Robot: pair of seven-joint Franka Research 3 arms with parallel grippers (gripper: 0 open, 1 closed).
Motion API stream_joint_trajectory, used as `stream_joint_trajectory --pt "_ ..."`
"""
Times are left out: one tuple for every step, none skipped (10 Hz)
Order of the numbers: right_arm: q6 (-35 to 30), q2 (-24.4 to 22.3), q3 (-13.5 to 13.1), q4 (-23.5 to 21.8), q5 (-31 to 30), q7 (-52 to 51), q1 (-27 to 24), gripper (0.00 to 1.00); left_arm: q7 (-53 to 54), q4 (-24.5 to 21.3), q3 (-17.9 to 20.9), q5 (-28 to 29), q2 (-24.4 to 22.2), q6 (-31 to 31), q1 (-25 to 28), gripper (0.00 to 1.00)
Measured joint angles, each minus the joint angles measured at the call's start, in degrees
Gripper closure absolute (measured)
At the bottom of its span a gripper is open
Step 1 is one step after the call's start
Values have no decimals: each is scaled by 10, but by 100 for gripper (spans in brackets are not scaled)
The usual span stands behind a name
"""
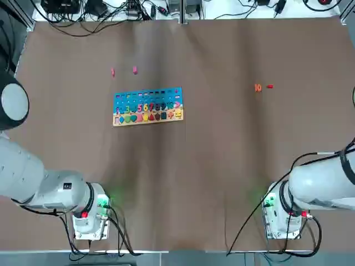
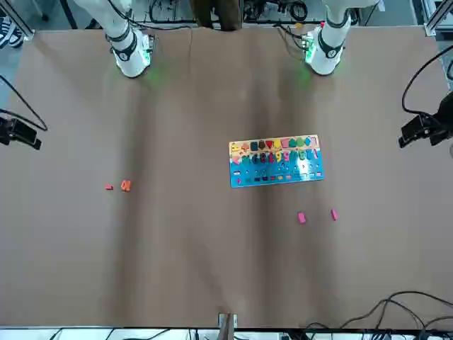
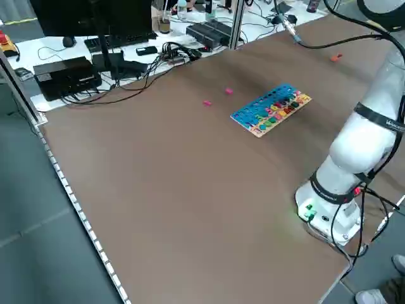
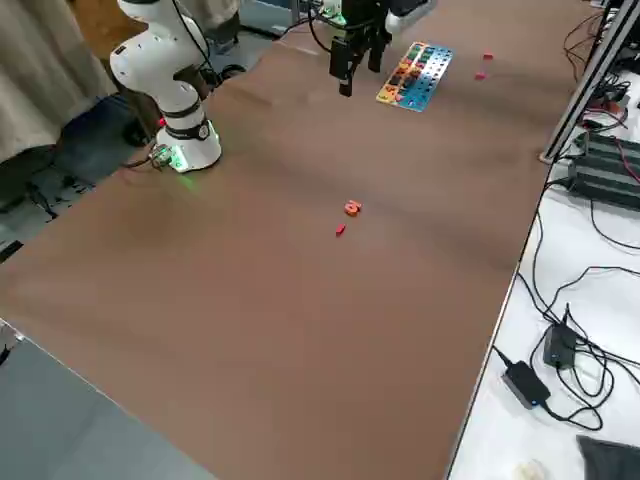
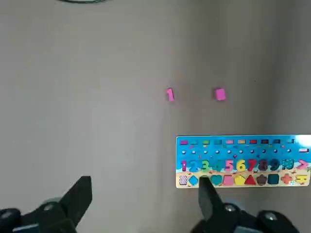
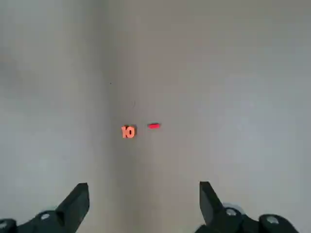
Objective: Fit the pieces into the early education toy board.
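Toy board [image 1: 148,106] long axis across the table [image 1: 222,166], wood edge toward the arms, two pink pieces [image 1: 112,71] beyond it, orange "10" [image 6: 128,132] legible by wrist view, both grippers' fingers [image 5: 80,194] spread, holding nothing.

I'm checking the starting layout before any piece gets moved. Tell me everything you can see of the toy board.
The early education toy board is a flat rectangle lying on the brown table, toward the left arm's side. Its blue top carries a row of small coloured marks, a row of colourful numbers and a row of geometric shapes along a light wooden edge that faces the robot. Nothing touches it; two pink pieces lie apart beyond its far edge.
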Motion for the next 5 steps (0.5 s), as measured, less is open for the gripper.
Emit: stream_joint_trajectory --pt "0 0 0 0 0 0 2 0 0 -1 -1 0 1 1 -1 2" --pt "0 0 0 0 0 0 4 0 3 -1 -3 0 1 2 -2 2" --pt "0 0 0 0 0 0 5 0 4 0 -4 0 1 3 -3 2" --pt "0 0 1 -1 0 0 9 0 3 -1 -4 0 1 3 -3 2" --pt "0 0 1 -3 0 0 13 0 3 -1 -4 0 2 3 -3 3"
